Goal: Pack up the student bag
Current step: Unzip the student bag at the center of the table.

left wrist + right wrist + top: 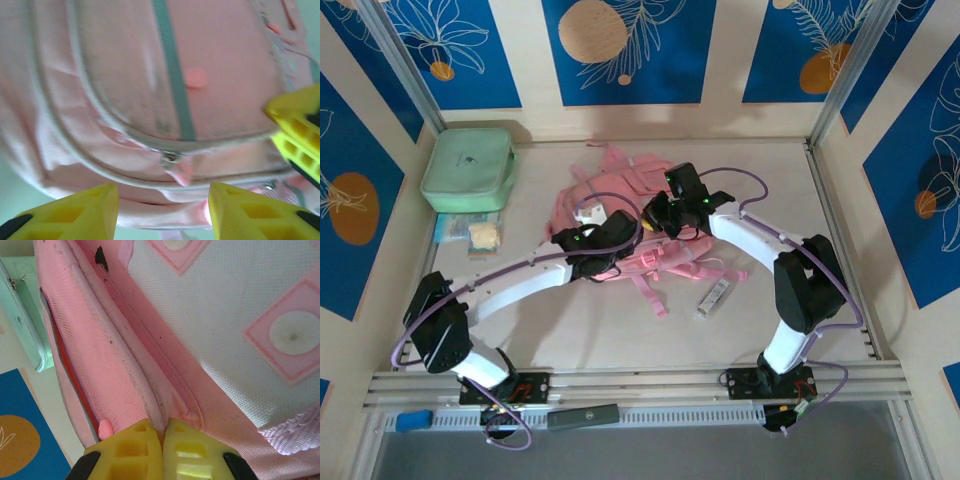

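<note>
Pale tabletop (620,340), crumpled pink student bag (625,172), right gripper (163,427) clenched on its seam, left gripper (163,195) released.

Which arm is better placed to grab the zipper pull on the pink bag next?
Left, I'd say. The left gripper is open, and the zipper pull sits centred just ahead of it. The right gripper is shut on a fold of the bag, so it seems busy steadying it.
</note>
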You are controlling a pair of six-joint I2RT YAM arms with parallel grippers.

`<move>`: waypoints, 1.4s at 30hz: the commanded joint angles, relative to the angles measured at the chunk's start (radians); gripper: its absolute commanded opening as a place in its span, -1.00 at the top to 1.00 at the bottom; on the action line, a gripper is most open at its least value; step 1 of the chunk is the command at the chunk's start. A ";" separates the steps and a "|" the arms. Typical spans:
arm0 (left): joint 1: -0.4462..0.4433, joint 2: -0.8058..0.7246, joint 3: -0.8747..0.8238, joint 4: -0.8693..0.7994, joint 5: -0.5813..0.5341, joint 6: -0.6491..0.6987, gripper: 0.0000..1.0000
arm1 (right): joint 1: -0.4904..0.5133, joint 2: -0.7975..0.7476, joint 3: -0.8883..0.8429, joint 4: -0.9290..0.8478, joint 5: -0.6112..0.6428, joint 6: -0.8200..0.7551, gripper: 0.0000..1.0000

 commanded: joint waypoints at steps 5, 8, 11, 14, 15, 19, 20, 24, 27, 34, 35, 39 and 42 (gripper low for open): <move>0.002 0.100 0.049 0.116 0.085 0.059 0.06 | 0.001 -0.027 0.050 0.022 -0.025 -0.002 1.00; 0.018 0.109 0.030 0.143 0.078 0.040 0.11 | 0.001 -0.028 0.047 0.020 -0.023 -0.003 1.00; 0.030 0.110 0.019 0.146 0.075 0.027 0.17 | 0.001 -0.025 0.045 0.021 -0.027 -0.003 1.00; 0.041 0.113 0.025 0.097 0.064 -0.020 0.23 | 0.003 -0.025 0.043 0.022 -0.024 -0.002 1.00; 0.043 0.108 0.021 0.084 0.064 -0.038 0.25 | 0.002 -0.026 0.042 0.023 -0.026 0.001 1.00; 0.038 0.074 -0.020 0.070 0.026 -0.085 0.26 | 0.001 -0.023 0.044 0.022 -0.022 -0.001 1.00; 0.038 0.067 -0.032 0.072 0.021 -0.093 0.26 | 0.001 -0.023 0.044 0.023 -0.024 0.000 1.00; 0.038 0.051 -0.051 0.070 0.027 -0.121 0.20 | 0.003 -0.016 0.049 0.022 -0.029 0.001 1.00; 0.038 0.047 -0.046 0.061 0.005 -0.127 0.20 | 0.004 -0.014 0.049 0.022 -0.027 0.001 1.00; 0.070 0.099 0.009 0.074 0.009 -0.096 0.19 | 0.010 -0.016 0.051 0.017 -0.020 0.000 1.00; 0.073 0.108 0.011 0.076 0.006 -0.102 0.19 | 0.011 -0.017 0.050 0.017 -0.017 0.000 1.00; 0.089 0.142 0.019 0.146 0.023 -0.078 0.26 | 0.012 -0.016 0.049 0.020 -0.022 0.002 1.00; 0.091 0.158 0.026 0.179 0.015 -0.059 0.31 | 0.013 -0.016 0.048 0.020 -0.023 0.001 1.00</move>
